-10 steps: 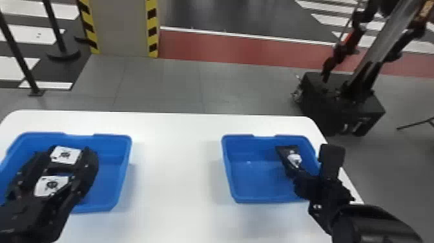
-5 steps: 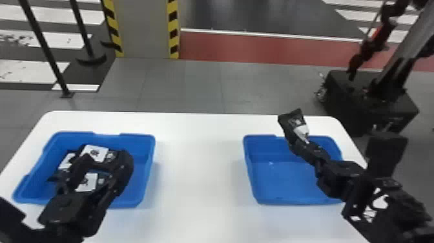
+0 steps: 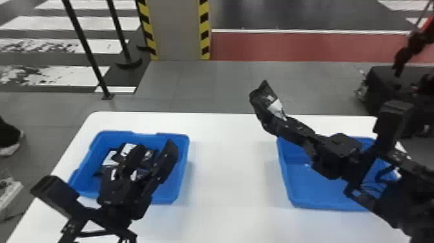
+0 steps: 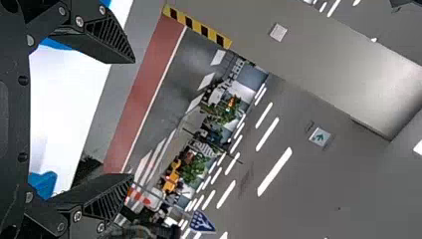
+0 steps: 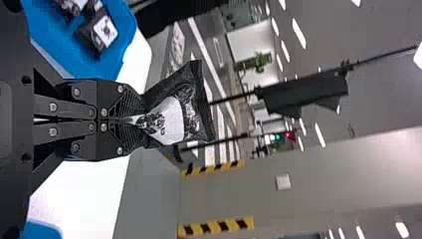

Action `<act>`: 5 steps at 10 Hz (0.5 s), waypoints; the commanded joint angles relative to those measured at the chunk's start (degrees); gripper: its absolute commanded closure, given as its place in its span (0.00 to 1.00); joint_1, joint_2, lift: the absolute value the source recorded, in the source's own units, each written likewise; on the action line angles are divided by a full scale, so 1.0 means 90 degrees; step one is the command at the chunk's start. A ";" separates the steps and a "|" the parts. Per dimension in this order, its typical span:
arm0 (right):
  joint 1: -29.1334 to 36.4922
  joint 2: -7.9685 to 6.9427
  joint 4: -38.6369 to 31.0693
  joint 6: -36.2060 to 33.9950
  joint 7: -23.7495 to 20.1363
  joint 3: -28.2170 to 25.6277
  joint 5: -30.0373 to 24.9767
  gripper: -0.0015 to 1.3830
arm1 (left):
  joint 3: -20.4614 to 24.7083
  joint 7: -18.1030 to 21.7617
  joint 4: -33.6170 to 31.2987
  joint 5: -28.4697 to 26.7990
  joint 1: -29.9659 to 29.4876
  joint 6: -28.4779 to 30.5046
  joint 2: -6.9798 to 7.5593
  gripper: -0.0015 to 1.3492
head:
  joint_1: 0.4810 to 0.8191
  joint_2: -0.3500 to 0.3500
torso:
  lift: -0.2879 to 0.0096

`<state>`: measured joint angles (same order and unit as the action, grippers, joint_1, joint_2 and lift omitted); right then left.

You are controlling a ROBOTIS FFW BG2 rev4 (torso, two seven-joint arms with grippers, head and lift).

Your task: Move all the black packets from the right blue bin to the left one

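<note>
One crinkled, glossy black packet [image 5: 191, 107] with a white label, pinched in my right gripper [image 3: 280, 122], raised above the flat white table [image 3: 226, 181]; two smooth, rectangular blue bins, the left one [image 3: 181, 139] holding at least two packets [image 5: 102, 32]; my left gripper [image 3: 155, 145] spreads wide.

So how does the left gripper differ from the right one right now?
The left gripper is open and empty; the right gripper is shut on a black packet. In the head view, the left gripper shows against the left blue bin, while the right gripper shows by the right blue bin's far edge. Both are black with two fingers.
</note>
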<state>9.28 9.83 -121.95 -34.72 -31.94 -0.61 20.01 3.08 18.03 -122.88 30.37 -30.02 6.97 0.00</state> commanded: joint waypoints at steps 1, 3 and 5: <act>-0.0469 0.0119 0.0434 -0.0142 -0.0241 0.0498 0.0159 0.85 | -0.0060 0.0096 -0.0026 0.0259 0.0102 -0.0056 -0.0017 0.17 | 0.63 0.62 | 0.60; -0.0860 0.0246 0.0746 -0.0408 -0.0563 0.1093 0.0413 0.85 | -0.0186 0.0145 -0.0136 0.0395 0.0227 0.0022 -0.0017 0.17 | 0.63 0.69 | 0.60; -0.1094 0.0343 0.0855 -0.0455 -0.0631 0.1699 0.0647 0.85 | -0.0245 0.0145 -0.0136 0.0327 0.0414 0.0241 -0.0017 0.17 | 0.63 0.76 | 0.60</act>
<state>0.10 12.63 -114.40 -38.73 -37.61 12.94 25.29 0.98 19.34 -124.09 33.54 -26.79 8.55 0.00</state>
